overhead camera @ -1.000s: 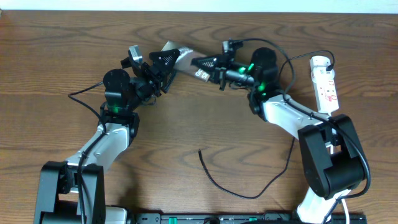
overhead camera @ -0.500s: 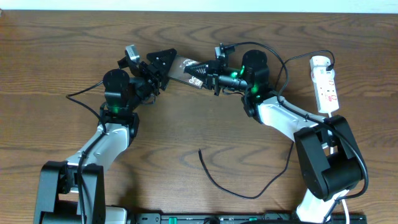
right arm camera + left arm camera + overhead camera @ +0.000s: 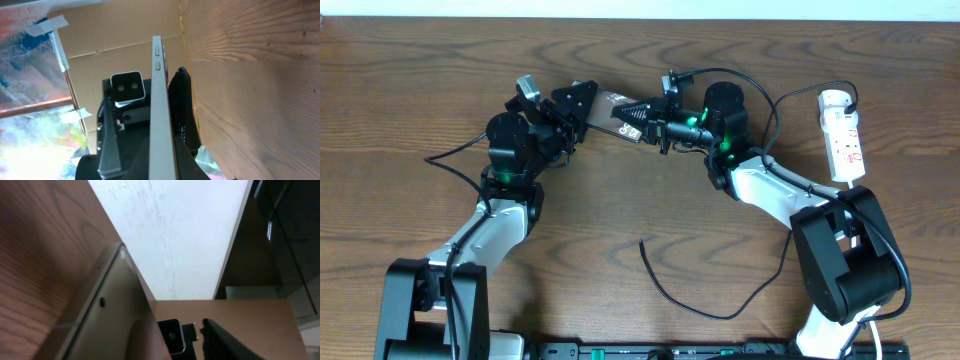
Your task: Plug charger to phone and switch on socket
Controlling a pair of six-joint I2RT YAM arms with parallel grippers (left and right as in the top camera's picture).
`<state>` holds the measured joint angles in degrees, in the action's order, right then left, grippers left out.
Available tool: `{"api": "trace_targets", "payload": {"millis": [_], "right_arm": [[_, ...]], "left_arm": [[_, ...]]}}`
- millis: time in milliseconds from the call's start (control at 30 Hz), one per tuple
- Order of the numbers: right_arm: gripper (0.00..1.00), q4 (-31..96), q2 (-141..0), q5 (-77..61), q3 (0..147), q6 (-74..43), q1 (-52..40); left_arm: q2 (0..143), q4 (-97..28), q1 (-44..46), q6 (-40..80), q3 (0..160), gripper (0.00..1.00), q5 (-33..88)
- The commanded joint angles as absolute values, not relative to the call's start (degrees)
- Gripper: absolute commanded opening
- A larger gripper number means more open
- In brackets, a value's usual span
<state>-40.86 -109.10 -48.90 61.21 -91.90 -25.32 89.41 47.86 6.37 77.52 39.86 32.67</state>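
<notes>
- The right gripper point(image 3: 640, 112) is closed tight on the right end of the phone point(image 3: 610, 104). In the right wrist view the phone is seen edge-on in the middle, and one ribbed finger point(image 3: 181, 105) lies between it and the wood.
- The left gripper point(image 3: 577, 100) is at the other, left end of the phone. How wide its jaws stand, and whether they press on the phone, I cannot tell.
- The bench point(image 3: 410, 110) is brown wood with a clear grain. Both arms reach to its far middle part and meet there.
- The socket point(image 3: 846, 140) lies at the far right of the bench, well apart from the phone, with small red marks along it.
- The phone is between the two grippers, its brownish face visible from overhead, with pale lettering near the right gripper.
- The charger point(image 3: 650, 272) lies on the bench in a loose curve on the near side. Its free tip is near the middle, well apart from the phone and from both grippers.
</notes>
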Motion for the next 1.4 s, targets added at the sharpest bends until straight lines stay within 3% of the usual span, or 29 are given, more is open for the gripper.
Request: {"api": "trace_targets", "payload": {"millis": [0, 267, 867, 1367], "right_arm": [[0.01, -40.5, -108.4, -49.4, 61.9, -90.4, -26.4], [0.01, -40.5, -108.4, -49.4, 61.9, -90.8, -26.4], [0.01, -40.5, -108.4, -49.0, 61.9, -90.8, -27.1], [0.01, -40.4, -108.4, -49.0, 61.9, -90.8, -27.2]], "left_arm": [[88.7, 49.2, 6.2, 78.4, 40.4, 0.5, 31.6], [88.7, 48.9, 6.2, 83.3, 40.4, 0.45, 30.8], [88.7, 47.2, 6.2, 84.8, 40.4, 0.08, 30.3], [88.7, 47.2, 6.2, 83.4, 40.4, 0.08, 29.3]]}}
